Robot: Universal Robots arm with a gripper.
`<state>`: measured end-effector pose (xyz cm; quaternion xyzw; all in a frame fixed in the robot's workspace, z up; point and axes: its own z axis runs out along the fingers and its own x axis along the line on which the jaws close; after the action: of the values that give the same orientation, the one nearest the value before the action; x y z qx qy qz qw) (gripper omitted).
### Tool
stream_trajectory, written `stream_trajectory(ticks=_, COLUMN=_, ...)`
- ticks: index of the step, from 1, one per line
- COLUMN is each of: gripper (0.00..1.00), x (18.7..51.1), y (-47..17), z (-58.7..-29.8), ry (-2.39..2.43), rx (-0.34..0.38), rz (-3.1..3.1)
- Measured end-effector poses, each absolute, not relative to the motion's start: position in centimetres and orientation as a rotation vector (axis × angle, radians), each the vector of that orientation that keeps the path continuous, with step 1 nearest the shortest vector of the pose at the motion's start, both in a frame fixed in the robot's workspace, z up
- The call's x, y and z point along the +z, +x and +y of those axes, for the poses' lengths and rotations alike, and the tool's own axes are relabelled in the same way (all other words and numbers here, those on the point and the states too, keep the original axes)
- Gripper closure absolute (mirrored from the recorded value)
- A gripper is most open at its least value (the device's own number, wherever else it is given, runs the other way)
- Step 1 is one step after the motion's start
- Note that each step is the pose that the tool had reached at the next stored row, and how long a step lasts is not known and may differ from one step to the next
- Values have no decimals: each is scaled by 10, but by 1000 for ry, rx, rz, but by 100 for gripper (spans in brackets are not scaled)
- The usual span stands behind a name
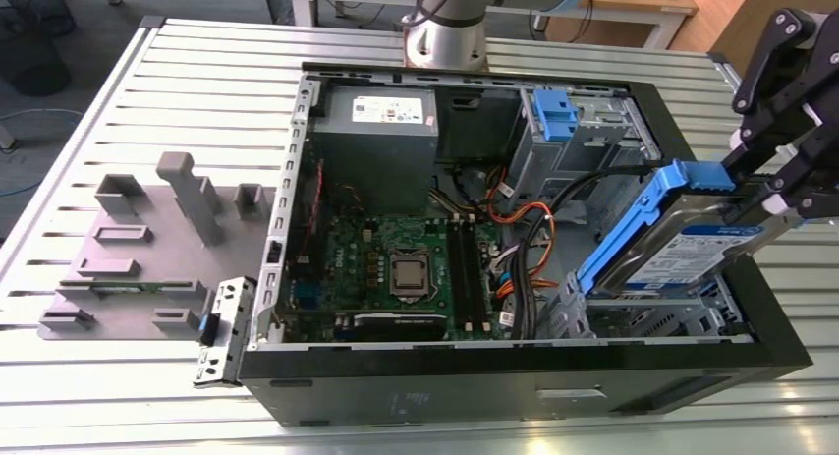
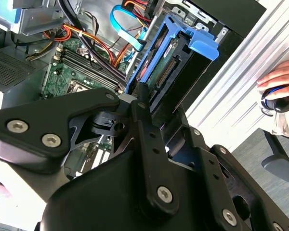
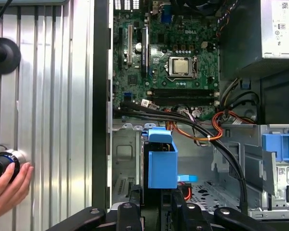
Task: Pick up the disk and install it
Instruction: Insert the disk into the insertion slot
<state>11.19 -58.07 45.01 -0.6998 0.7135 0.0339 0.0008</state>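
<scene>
- The jaws are clamping the disk (image 1: pixel 693 251) at one end and holding it up in the air, tilted, with its white-and-blue label facing up in the exterior view.
- The disk is hanging over the open computer case (image 1: pixel 433 396), at the corner on the exterior view's right. Its lower end is dipping toward the metal drive bay (image 1: pixel 655 312) there; I cannot tell whether the two are touching.
- In the first wrist view the disk (image 3: pixel 162 163) is showing its blue bracket end-on, lining up over the bay (image 3: pixel 126 159) between the case wall and a bundle of black and orange cables (image 3: pixel 197 126).
- In the second wrist view the blue bracket (image 2: pixel 176 36) is running round the disk's edge beyond the black linkage of the jaws.
- The case is lying on its side on a slatted metal table (image 1: pixel 118 160), exposing the green motherboard (image 1: pixel 393 258), a grey power supply (image 1: pixel 380 131) and a blue caddy (image 1: pixel 553 116) sitting on top of another bay.
- The arm's base (image 1: pixel 453 32) is standing behind the case.
- A grey fixture (image 1: pixel 144 249) is lying on the table at the exterior view's left, well apart from the disk.
- A person's hand (image 3: pixel 7 190) is resting against a round black-and-silver object (image 3: pixel 2 163) on the table, beside the case.
</scene>
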Motion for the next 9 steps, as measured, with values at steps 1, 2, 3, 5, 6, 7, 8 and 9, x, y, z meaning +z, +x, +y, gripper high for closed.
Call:
stream_trajectory(ticks=1, gripper=65, x=448, y=112, z=-581, ry=-2198, rx=106, rz=2240)
stream_trajectory(ticks=2, gripper=65, x=447, y=112, z=-581, ry=-2198, rx=106, rz=2240)
stream_trajectory(ticks=3, gripper=65, x=445, y=112, z=-581, ry=-2198, rx=106, rz=2241)
stream_trajectory(ticks=5, gripper=65, x=441, y=112, z=-581, ry=-2198, rx=106, rz=2241)
stream_trajectory(ticks=6, gripper=65, x=439, y=112, z=-581, ry=-2198, rx=106, rz=2241)
stream_trajectory(ticks=7, gripper=65, x=438, y=112, z=-581, ry=-2198, rx=105, rz=2241)
stream_trajectory(ticks=8, gripper=65, x=436, y=112, z=-581, ry=-2198, rx=105, rz=2241)
stream_trajectory(ticks=9, gripper=65, x=434, y=112, z=-581, ry=-2198, rx=105, rz=2241)
